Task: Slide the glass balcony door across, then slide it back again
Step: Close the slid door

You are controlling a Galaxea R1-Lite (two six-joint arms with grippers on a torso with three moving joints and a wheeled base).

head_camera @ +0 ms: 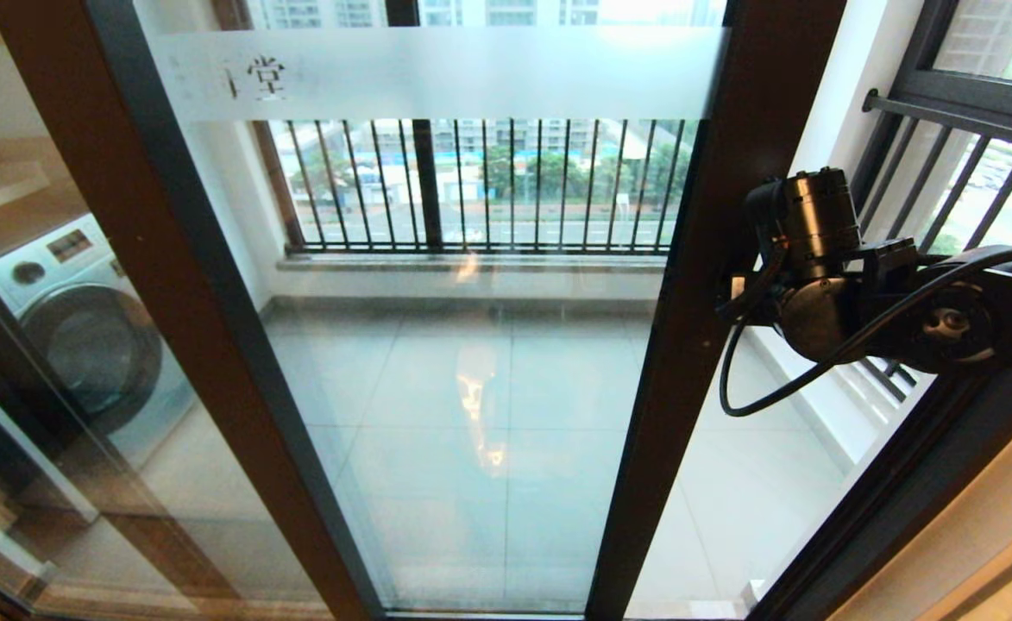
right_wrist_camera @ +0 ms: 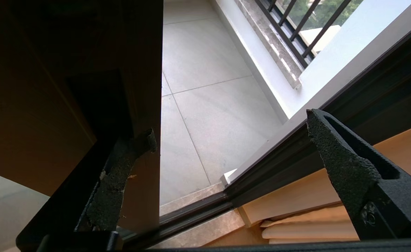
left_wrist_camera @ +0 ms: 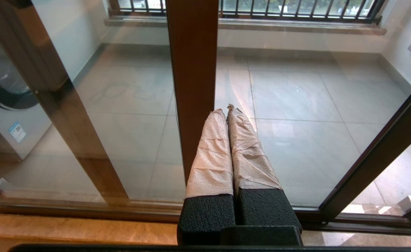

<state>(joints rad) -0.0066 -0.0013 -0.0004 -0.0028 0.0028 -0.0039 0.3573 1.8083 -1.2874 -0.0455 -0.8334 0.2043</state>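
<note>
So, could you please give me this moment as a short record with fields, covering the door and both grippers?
door: glass balcony door partly open, a gap showing beside its right-hand frame edge
right gripper: right gripper open, one finger against the door's dark frame edge, the other off it
left gripper: left gripper shut, paper-wrapped, pointing at the door frame
behind glass: washing machine, black-barred railing

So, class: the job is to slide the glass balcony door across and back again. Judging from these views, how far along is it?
Done: the glass balcony door stands partly open, with bare balcony floor showing past its right-hand frame edge. In hand: the open right gripper is at that edge, one finger against the frame. The left gripper is shut and idle nearby. Whether this is the outward or return slide can't be told, so at least the final closing remains.
</note>
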